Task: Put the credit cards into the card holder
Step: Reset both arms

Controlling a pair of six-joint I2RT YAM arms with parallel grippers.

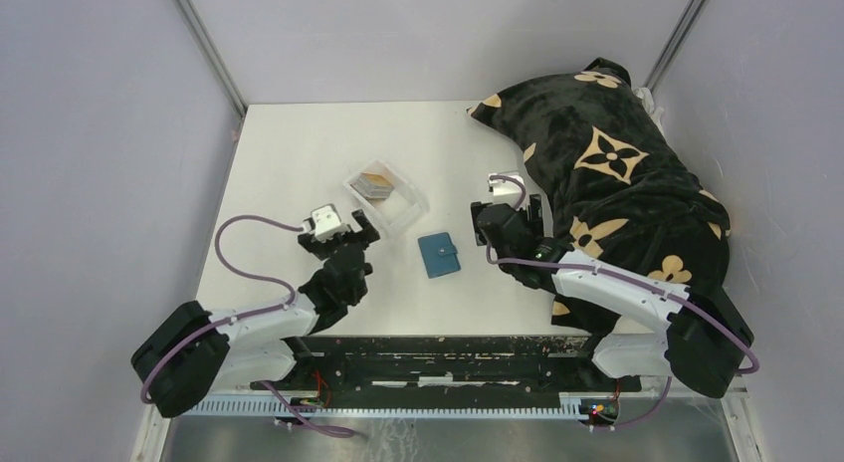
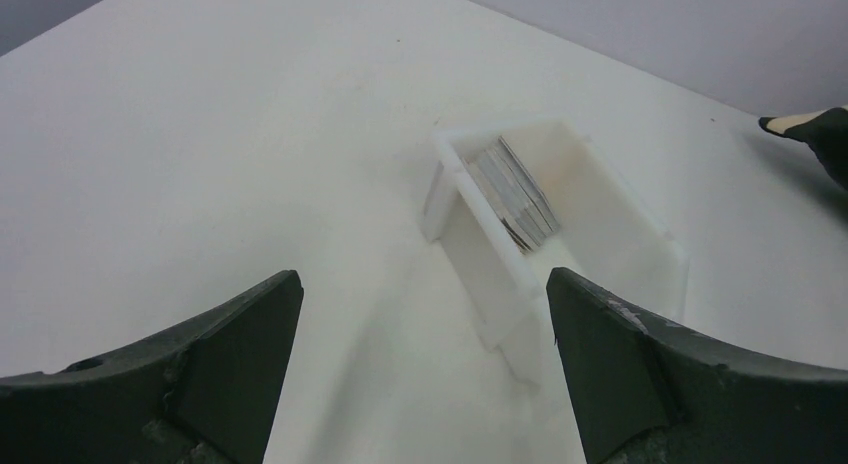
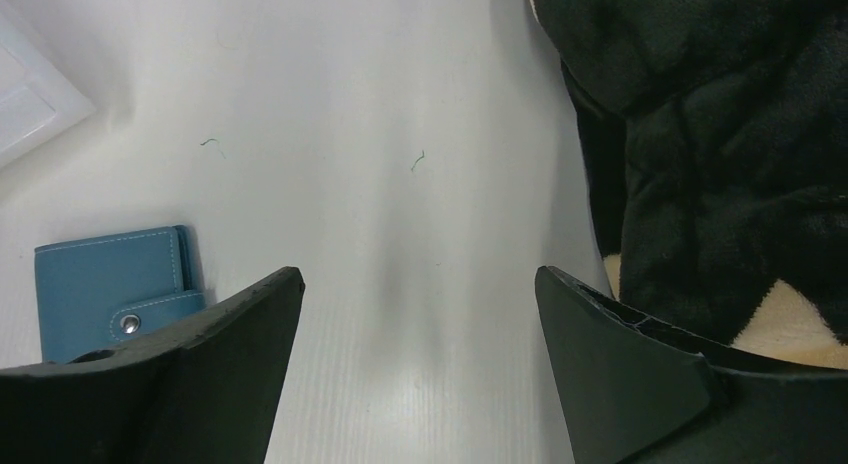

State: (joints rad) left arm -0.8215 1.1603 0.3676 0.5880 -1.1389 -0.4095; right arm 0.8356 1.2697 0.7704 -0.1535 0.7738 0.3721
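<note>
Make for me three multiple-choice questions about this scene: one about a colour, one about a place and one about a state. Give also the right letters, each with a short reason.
1. What colour is the card holder?
A) red
B) teal-blue
C) black

2. Where are the credit cards?
A) on top of the card holder
B) in the left claw
C) inside the clear tray

3. In what state is the left claw?
A) open and empty
B) shut on a card
C) shut on the clear tray

Right letters:
1 B: the right wrist view shows it teal-blue, with a snap tab.
2 C: the stack sits inside the clear tray, apart from the card holder.
3 A: its fingers stand wide apart and hold nothing.
</note>
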